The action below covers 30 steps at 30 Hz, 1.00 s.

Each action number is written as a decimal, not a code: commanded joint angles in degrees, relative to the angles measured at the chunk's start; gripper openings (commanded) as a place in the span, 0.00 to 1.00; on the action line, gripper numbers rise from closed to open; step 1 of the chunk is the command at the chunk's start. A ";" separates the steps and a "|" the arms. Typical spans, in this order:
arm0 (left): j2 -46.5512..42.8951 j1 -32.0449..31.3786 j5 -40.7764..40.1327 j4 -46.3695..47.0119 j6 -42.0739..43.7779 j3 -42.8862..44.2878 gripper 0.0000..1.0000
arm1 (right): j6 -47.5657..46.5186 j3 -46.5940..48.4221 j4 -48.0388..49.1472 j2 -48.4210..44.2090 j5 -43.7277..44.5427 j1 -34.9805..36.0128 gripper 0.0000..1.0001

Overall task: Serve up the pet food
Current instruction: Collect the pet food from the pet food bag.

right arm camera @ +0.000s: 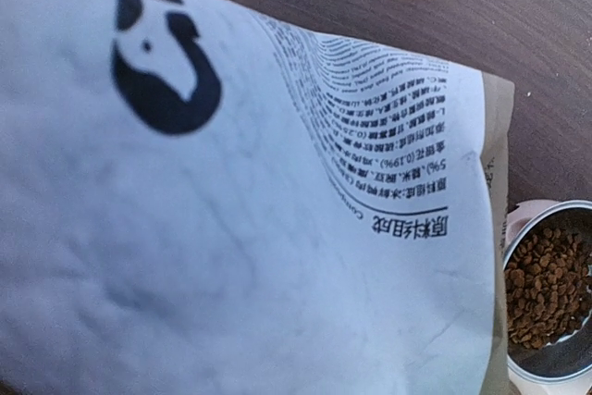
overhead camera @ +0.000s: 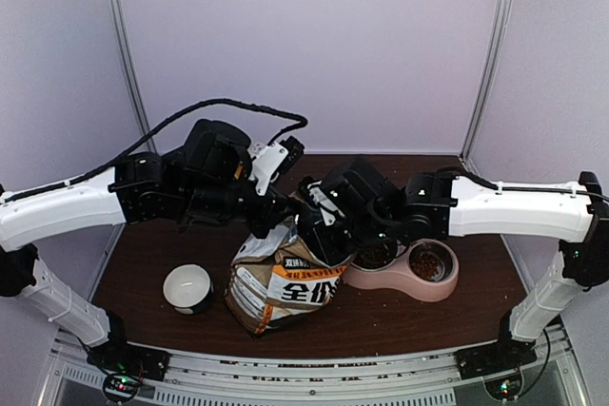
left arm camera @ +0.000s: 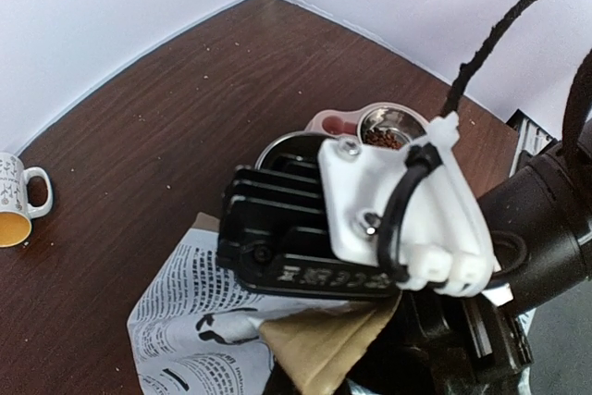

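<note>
left pincer [overhead camera: 274, 208], right pincer [overhead camera: 319, 230] at bag [overhead camera: 281, 282] (clamped or apart: cannot tell) | pet food [right arm camera: 541, 284] in steel cup [right arm camera: 555, 363]

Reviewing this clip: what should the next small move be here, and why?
Probably tip the bag back upright, away from the pink bowl. The steel cup beside it already holds a layer of pet food, the outer cup holds some too, and no pellets are seen falling, so pouring looks done.
</note>
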 commanded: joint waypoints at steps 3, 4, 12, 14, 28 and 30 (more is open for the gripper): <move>-2.03 1.16 0.69 8.09 -0.77 4.67 0.00 | -6.75 -1.16 6.86 -4.76 3.65 -1.15 0.00; -2.11 1.53 0.35 7.66 -0.63 4.99 0.00 | -7.43 -1.55 6.56 -5.35 2.63 -1.05 0.00; -2.60 4.64 0.05 5.18 0.80 6.69 0.00 | -12.17 -2.70 1.36 -8.61 -8.40 -0.68 0.00; -2.60 5.17 0.07 4.97 0.92 6.95 0.00 | -12.92 -3.19 0.25 -9.25 -10.41 -0.73 0.00; -4.45 6.37 -3.09 3.30 1.62 7.00 0.00 | -15.66 -3.98 -5.99 -15.89 -15.47 -0.65 0.00; -4.89 6.60 -3.61 3.06 1.62 6.85 0.00 | -16.25 -5.50 -4.87 -17.83 -15.58 -0.50 0.00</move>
